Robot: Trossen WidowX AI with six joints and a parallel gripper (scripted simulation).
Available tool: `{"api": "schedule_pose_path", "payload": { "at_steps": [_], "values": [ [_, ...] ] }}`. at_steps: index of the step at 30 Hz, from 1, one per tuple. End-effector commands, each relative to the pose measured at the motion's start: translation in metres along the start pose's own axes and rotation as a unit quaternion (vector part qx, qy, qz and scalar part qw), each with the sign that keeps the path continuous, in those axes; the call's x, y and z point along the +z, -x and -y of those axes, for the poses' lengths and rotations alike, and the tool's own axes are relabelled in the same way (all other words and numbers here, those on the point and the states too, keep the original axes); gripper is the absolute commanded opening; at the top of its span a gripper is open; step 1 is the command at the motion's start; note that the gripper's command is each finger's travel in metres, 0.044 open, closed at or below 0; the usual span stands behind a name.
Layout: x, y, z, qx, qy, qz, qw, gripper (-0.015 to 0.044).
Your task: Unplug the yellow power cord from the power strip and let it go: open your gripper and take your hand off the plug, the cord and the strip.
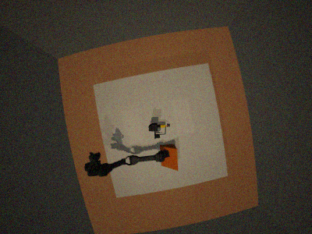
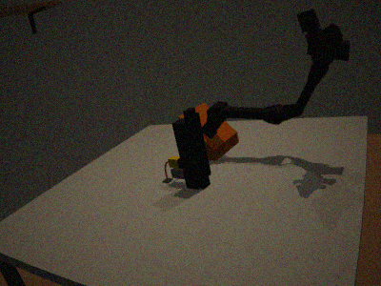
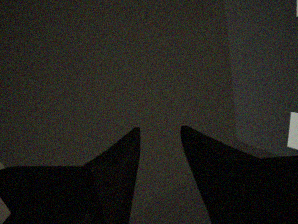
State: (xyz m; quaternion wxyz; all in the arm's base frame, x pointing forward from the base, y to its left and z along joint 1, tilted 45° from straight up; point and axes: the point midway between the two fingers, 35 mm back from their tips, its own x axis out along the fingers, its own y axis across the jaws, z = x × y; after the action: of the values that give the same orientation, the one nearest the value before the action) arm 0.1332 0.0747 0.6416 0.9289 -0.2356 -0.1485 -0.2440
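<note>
My gripper (image 3: 160, 131) is partly open, with nothing between its fingertips in the wrist view. In the exterior view it is high at the upper right, and in the top view at the far left, well apart from the plug. The yellow plug (image 1: 163, 126) (image 2: 174, 162) is small and sits close beside a tall black block. A thin cord (image 2: 166, 171) bends down from it to the table. The tall black block looks like the strip. The views are too dark and small to tell whether the plug is seated.
The tall black block (image 1: 154, 127) (image 2: 191, 153) stands upright and looks like the strip. An orange block (image 1: 171, 160) (image 2: 223, 138) is by the arm's base. The pale table top (image 1: 195, 97) (image 2: 267, 219) carries them, with the arm's shadow on it.
</note>
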Motion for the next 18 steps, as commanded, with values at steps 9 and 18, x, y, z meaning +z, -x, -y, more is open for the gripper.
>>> {"api": "schedule_pose_path", "payload": {
  "at_steps": [9,18],
  "values": [
    [-0.115,-0.053,0.125,-0.027,-0.269,-0.090,0.958,0.0160],
    [-0.227,-0.088,0.143,-0.011,-0.448,-0.191,0.874,0.0160]
  ]
}}
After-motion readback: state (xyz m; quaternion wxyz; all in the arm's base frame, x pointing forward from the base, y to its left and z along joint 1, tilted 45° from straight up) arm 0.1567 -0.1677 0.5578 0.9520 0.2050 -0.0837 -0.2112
